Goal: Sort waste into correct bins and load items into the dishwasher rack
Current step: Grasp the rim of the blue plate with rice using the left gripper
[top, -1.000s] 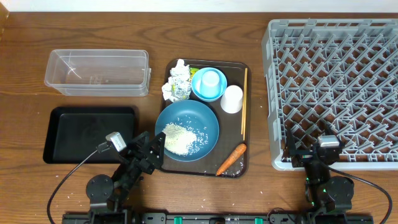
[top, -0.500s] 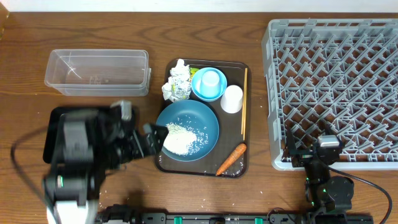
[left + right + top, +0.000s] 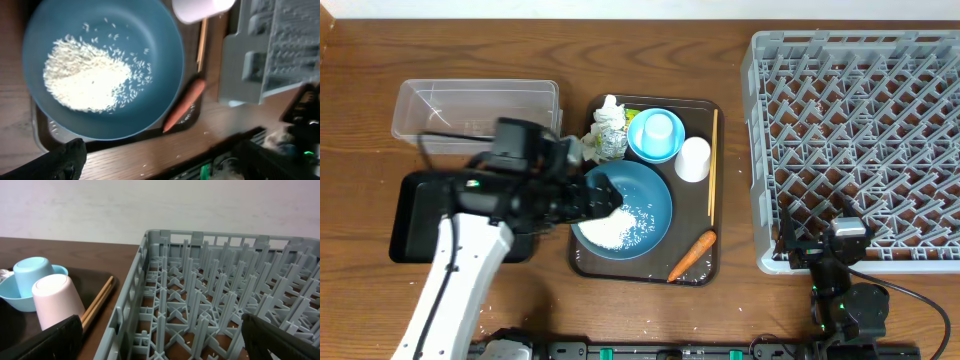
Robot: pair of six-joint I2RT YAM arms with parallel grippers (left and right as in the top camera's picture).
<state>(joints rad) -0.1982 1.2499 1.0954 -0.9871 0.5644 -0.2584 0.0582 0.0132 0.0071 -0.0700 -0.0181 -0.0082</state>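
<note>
The blue plate (image 3: 645, 195) holds a heap of rice (image 3: 613, 230) on the dark brown tray (image 3: 705, 108). My left gripper (image 3: 603, 196) hovers open and empty over the plate's left edge; its wrist view shows the plate (image 3: 150, 30), rice (image 3: 85, 80) and carrot (image 3: 182, 105). The carrot (image 3: 691, 256) lies at the tray's front right. Crumpled paper with its wrapper (image 3: 605, 130), a light blue bowl (image 3: 638, 148) with an upturned cup, a white cup (image 3: 693, 158) and chopsticks (image 3: 713, 165) sit on the tray. My right gripper (image 3: 826, 250) rests open at the grey rack's (image 3: 860, 130) front edge.
The black tray (image 3: 420, 215) lies left of the plate, partly under my left arm. The clear box (image 3: 475, 115) stands behind it. The right wrist view shows the rack (image 3: 210, 280), white cup (image 3: 52, 302) and chopsticks (image 3: 97, 305).
My left arm has turned and shifted a little to the right, over the plate's left edge. The right arm has not moved.
</note>
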